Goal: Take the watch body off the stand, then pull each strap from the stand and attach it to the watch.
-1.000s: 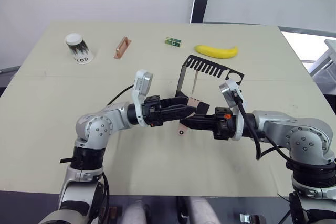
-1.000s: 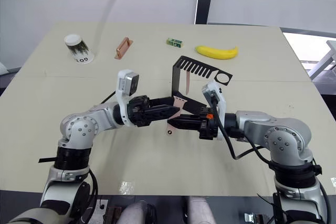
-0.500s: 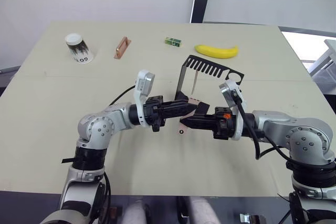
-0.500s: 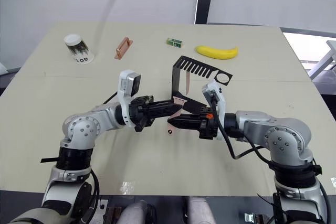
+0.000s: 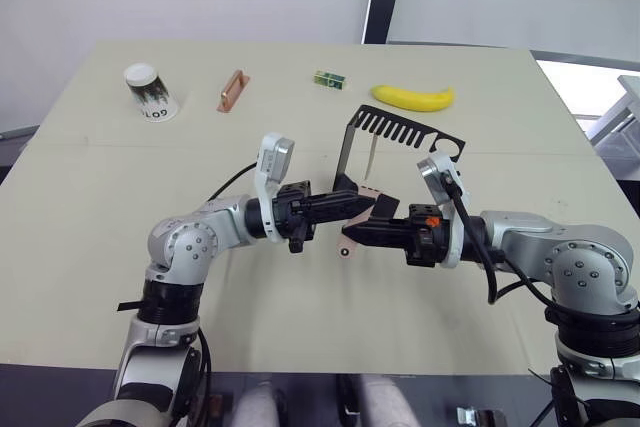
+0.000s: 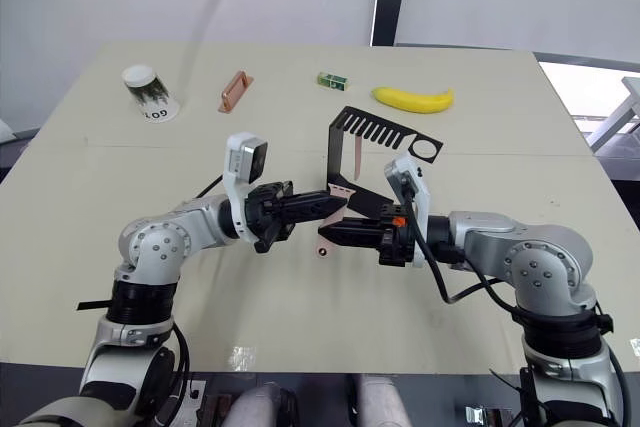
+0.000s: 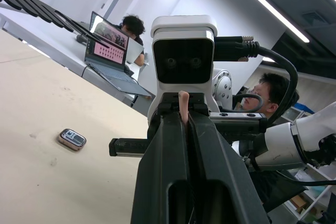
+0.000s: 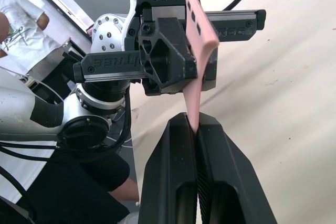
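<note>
i see a pale tabletop (image 5: 90, 247) from above, with both of my arms reaching toward the middle of the frame. my left gripper (image 5: 362, 202) comes in from the left and my right gripper (image 5: 352, 237) from the right, their tips meeting just below the centre. each is pinched closed on the same pink strap (image 8: 197, 40): in the right wrist view the strap rises from between my right fingers, which are pressed tight on its lower end, and its upper end with small holes lies against the left gripper's black fingers. in the left wrist view a thin pink edge shows between my closed left fingers (image 7: 181, 145).

the watch body (image 7: 72, 139) lies flat on the table, apart from both grippers; in the head view it is hidden behind my right arm.

the stand (image 5: 352, 152), a black bent bracket, sits just above the grippers, right of centre, its comb-toothed arm reaching right to a round hole. a second pink strap (image 5: 371, 157) hangs from it.

along the top of the table, from left to right: a paper cup (image 5: 150, 91) standing upside down, a copper-coloured bar (image 5: 232, 89), a small green block (image 5: 328, 78) and a banana (image 5: 413, 97).
</note>
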Action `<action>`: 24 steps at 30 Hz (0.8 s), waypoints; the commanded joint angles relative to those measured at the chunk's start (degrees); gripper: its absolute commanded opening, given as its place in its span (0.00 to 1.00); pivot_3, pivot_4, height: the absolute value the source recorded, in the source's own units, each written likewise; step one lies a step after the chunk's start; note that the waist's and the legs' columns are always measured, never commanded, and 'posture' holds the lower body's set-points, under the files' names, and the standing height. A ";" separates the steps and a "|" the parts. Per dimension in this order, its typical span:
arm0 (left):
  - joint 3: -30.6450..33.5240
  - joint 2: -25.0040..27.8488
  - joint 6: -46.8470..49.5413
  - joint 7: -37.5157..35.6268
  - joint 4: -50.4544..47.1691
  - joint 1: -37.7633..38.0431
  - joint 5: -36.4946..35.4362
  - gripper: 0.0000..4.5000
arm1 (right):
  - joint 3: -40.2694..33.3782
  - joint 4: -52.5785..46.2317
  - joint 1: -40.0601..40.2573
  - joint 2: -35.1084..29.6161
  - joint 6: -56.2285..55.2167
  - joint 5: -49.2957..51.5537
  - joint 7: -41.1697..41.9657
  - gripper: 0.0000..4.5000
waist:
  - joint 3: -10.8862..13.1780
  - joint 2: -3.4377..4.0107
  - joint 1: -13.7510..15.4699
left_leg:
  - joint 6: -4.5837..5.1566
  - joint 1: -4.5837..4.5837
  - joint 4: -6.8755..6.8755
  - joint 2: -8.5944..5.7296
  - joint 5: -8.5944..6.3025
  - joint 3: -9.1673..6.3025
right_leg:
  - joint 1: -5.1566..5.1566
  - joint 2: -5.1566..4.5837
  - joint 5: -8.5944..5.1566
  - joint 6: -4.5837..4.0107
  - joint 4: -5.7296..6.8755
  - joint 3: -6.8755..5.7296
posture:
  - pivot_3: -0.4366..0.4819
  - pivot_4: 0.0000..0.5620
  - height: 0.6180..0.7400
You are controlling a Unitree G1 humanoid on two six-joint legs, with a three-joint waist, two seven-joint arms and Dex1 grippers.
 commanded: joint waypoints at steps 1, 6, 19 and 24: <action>1.01 0.10 -0.98 -0.78 -0.61 -0.82 -1.14 0.01 | -0.66 -4.18 0.09 -2.24 -3.06 -1.75 1.83 0.00 | 0.00 0.00 0.03 | 0.00 0.00 0.00 0.00 0.00 0.00 | 0.00 0.00 0.00 0.00 -0.01 0.00 | 0.48 0.27 1.00; 0.54 1.74 -2.44 -2.19 -1.94 -1.00 0.03 0.00 | -4.41 -9.65 5.03 -5.46 -4.61 -0.40 1.69 0.32 | 0.00 0.00 0.12 | 0.00 0.00 -0.11 0.00 0.00 0.00 | 0.00 0.00 0.00 0.00 -0.08 -0.01 | 0.48 0.27 1.00; -6.16 8.86 -9.82 -13.88 -4.13 -1.32 5.96 0.00 | -38.61 -27.84 47.32 -3.76 -13.93 -9.60 -13.92 0.99 | 0.00 0.01 0.60 | -0.05 0.03 -0.33 -0.03 0.01 -0.02 | 0.09 0.03 0.00 0.04 -0.32 0.01 | 0.48 0.27 1.00; -8.73 8.94 -14.27 -18.33 -1.67 -2.05 9.24 0.00 | -47.91 -30.41 61.37 3.16 -18.66 -12.51 -15.80 0.99 | 0.00 0.02 0.03 | -0.12 0.16 -0.34 -0.06 0.08 0.04 | 0.16 0.07 0.02 0.07 -0.20 0.12 | 0.48 0.27 1.00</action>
